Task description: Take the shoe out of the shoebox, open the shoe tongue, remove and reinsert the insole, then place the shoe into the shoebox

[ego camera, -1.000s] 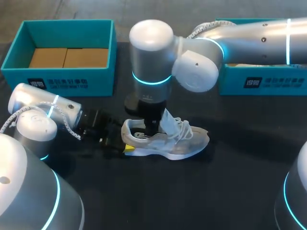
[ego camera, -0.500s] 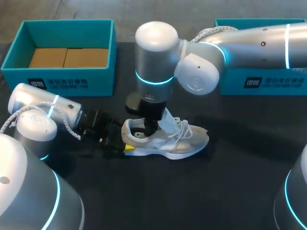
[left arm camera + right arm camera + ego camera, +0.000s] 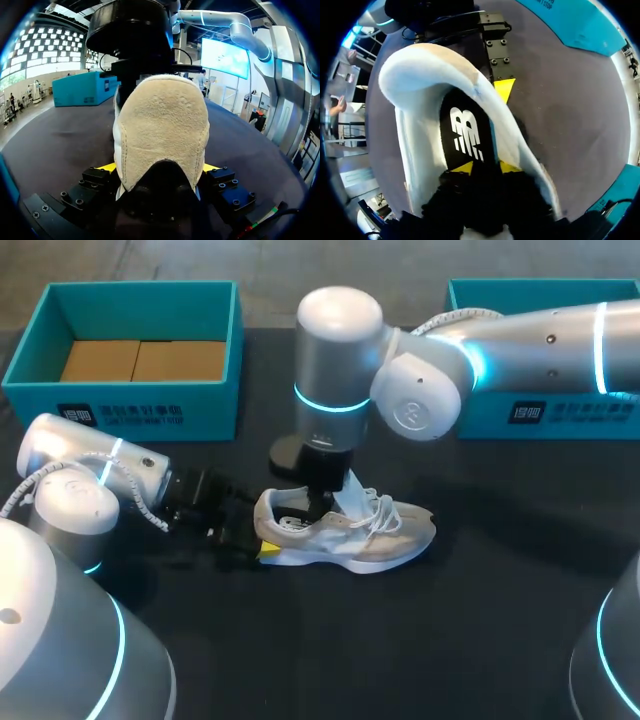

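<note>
A pale grey-white shoe [image 3: 350,532] lies on its sole on the black table, toe to the right, its tongue [image 3: 352,490] standing up. My left gripper [image 3: 262,540] is at the heel; in the left wrist view the suede heel [image 3: 162,130] sits between its fingers [image 3: 106,166], touched on both sides. My right gripper [image 3: 318,502] comes down into the shoe's mouth. In the right wrist view its tips [image 3: 485,167] stand close together on the black insole [image 3: 465,135] with a white logo.
A teal box [image 3: 140,405] with brown cardboard inside stands at the back left. A second teal box [image 3: 545,410] stands at the back right, partly behind my right arm. Bare black table lies in front of the shoe.
My right arm's wrist and elbow have shifted a little to the right above the shoe. The shoe and my left arm have stayed put.
</note>
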